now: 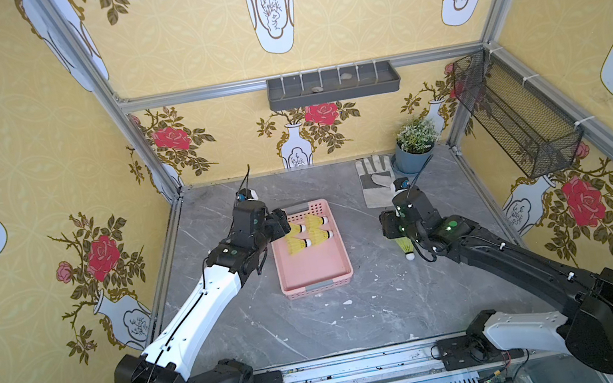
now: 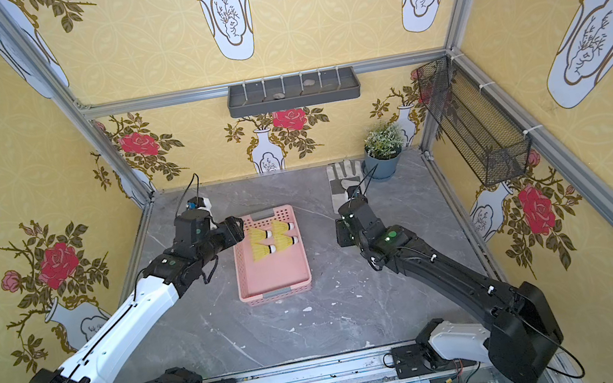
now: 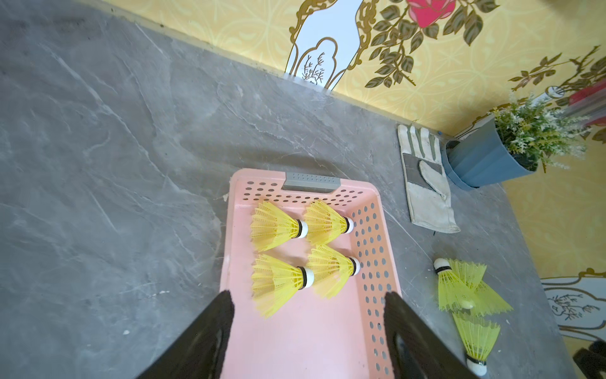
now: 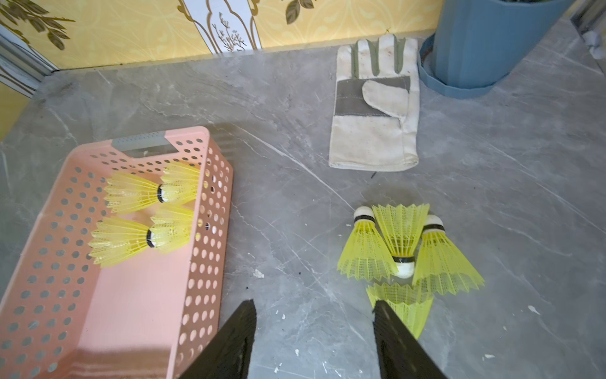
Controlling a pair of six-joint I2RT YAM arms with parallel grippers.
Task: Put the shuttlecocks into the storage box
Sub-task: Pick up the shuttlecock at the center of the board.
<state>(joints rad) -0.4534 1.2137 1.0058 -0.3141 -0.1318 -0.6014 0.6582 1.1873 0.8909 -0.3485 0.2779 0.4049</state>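
Abt half done: 4 shuttlecocks [image 3: 275, 226] are laid at the far end of the storage box [image 3: 295, 328]. The other 4 shuttlecocks [image 4: 401, 229] are left clustered on the surface [image 4: 295, 98] beside it. Left hand [image 3: 308, 295] is held open & empty over the box. Right hand [image 4: 313, 305] is part open by the cluster, nothing gripped.

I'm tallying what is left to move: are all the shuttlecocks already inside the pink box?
No, four shuttlecocks lie in the storage box, but a cluster of four sits on the table beside it.
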